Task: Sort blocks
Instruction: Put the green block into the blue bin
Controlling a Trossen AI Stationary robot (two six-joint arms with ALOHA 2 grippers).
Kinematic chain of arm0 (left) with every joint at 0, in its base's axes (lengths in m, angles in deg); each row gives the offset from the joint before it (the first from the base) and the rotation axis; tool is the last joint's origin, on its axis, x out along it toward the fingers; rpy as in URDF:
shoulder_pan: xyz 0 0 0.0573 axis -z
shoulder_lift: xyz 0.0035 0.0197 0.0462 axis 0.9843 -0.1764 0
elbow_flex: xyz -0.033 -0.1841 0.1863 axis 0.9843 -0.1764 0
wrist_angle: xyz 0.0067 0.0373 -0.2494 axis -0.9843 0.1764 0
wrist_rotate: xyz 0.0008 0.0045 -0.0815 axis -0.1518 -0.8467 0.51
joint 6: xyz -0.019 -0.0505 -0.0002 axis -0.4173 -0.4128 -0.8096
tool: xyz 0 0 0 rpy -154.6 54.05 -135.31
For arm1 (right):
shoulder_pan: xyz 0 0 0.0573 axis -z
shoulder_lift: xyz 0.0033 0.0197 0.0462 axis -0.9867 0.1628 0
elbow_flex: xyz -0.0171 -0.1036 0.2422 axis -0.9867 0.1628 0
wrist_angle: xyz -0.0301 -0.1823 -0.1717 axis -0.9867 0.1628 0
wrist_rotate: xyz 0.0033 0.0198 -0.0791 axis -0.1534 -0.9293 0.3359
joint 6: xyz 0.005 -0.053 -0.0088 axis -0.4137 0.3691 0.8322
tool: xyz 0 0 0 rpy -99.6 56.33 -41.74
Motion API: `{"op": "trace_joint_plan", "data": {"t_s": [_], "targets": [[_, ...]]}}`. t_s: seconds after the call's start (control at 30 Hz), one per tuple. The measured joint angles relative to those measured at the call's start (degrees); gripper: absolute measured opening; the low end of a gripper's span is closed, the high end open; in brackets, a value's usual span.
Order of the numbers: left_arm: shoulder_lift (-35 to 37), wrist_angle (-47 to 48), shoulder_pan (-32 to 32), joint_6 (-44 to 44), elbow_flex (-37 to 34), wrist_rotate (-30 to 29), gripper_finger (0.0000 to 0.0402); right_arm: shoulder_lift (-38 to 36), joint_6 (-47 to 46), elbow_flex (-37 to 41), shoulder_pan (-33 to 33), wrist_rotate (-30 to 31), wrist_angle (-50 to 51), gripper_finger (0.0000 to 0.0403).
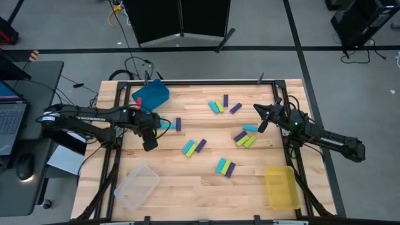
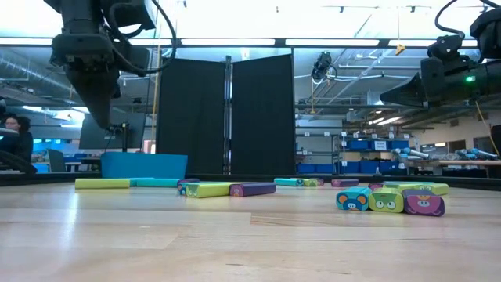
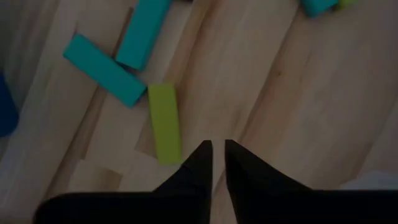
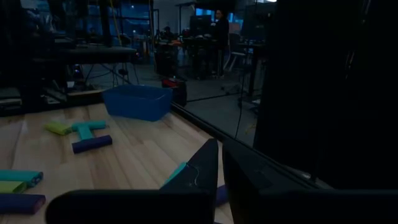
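Observation:
Cyan, lime and purple blocks lie flat on the wooden table in loose groups: near the far middle, at the right, in the middle and nearer the front. My left gripper hangs above the table's left part and points steeply down. Its fingers stand a narrow gap apart with nothing between them. Just beyond its tips lies a lime block, with two cyan blocks farther on. My right gripper waits level at the table's right, shut and empty.
A blue bin stands at the far left corner, a clear bin at the near left and a yellow bin at the near right. Bare wood lies between the near bins. A person sits beyond the table.

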Motion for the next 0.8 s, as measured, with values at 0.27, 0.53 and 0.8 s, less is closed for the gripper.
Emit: {"op": "trace_joint_plan", "data": {"t_s": [0.27,0.53,0.8], "targets": [[-5.53,-0.46,-0.03,0.24,0.00,-1.48,0.0149,-0.01,0.01,-0.01,0.00,-0.01,-0.23,0.0035],[-12.48,-2.88,-2.61,0.61,0.00,-1.43,0.0168,-0.01,0.00,-0.02,0.00,0.00,-1.06,0.0035],[-13.30,-4.27,-8.54,5.46,-0.80,-2.16,0.0168,0.00,0.00,-0.02,0.01,-0.01,-1.32,0.0035]]}}
